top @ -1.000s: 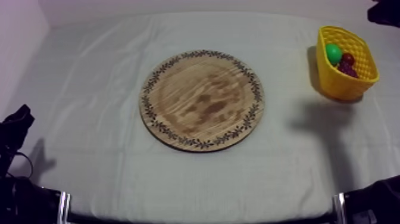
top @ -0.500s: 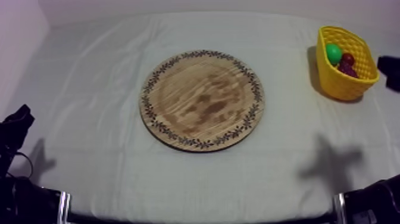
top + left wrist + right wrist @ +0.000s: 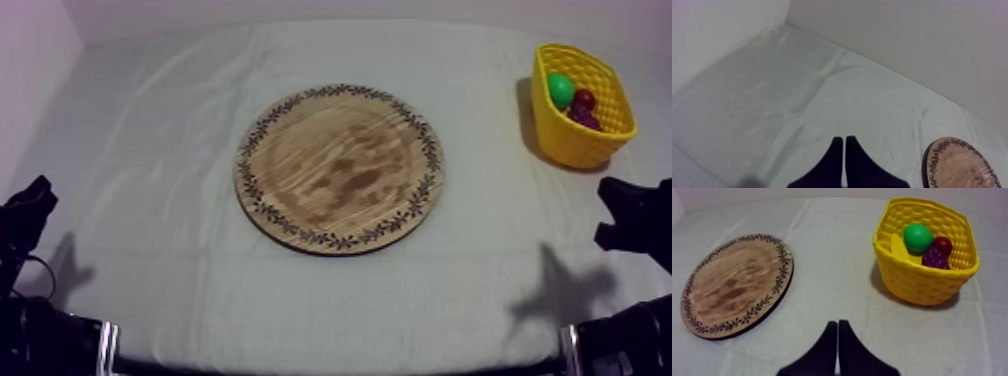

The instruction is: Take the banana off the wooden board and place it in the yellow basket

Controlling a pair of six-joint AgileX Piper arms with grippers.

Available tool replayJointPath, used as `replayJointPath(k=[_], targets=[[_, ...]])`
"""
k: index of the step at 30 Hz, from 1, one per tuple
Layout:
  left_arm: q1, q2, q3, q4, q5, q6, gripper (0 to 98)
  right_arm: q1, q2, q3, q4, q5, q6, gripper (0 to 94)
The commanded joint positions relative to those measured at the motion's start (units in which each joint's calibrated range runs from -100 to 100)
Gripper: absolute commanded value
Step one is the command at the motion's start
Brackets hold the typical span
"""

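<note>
Now 1 banana (image 3: 899,249) lies in 1 basket (image 3: 922,283), off 1 board (image 3: 732,283); left gripper (image 3: 844,142), right gripper (image 3: 837,325) both closed.

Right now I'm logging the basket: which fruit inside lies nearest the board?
The banana, the yellow piece against the basket wall facing the wooden board; the green fruit, small red fruit and grapes lie farther off.

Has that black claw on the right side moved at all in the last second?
Yes. The right gripper has moved from the far corner, beyond the yellow lattice basket, down past it to its near side, closer to the camera.
</note>
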Motion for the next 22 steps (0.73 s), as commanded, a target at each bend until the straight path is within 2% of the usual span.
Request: replayJointPath(k=[1, 4, 7, 10, 14, 17, 22], targets=[[-0.01, 0.04, 0.00, -0.02, 0.00, 0.02, 0.1, -0.27, -1.33, 1.76, 1.34, -0.94, -1.55, 0.3], [-0.01, 0.04, 0.00, -0.02, 0.00, 0.01, 0.1, -1.35, -2.84, 3.18, 3.17, -2.66, -4.36, 0.2], [-0.01, 0.04, 0.00, -0.02, 0.00, 0.02, 0.1, -2.37, -3.85, 4.71, 4.96, -6.52, -4.07, 0.4], [-0.01, 0.04, 0.00, -0.02, 0.00, 0.03, 0.1, -2.29, -4.29, 5.64, 6.44, -9.37, 0.01, 3.2], [-0.01, 0.04, 0.00, -0.02, 0.00, 0.03, 0.1, -1.90, -4.47, 6.01, 7.05, -10.35, 5.08, 1.3], [-0.01, 0.04, 0.00, -0.02, 0.00, 0.01, 0.1, -2.02, -4.56, 6.08, 7.17, -10.56, 5.51, 0.8], [-0.01, 0.04, 0.00, -0.02, 0.00, 0.00, 0.1, -2.14, -4.60, 6.12, 7.23, -10.65, 3.79, 0.5]])
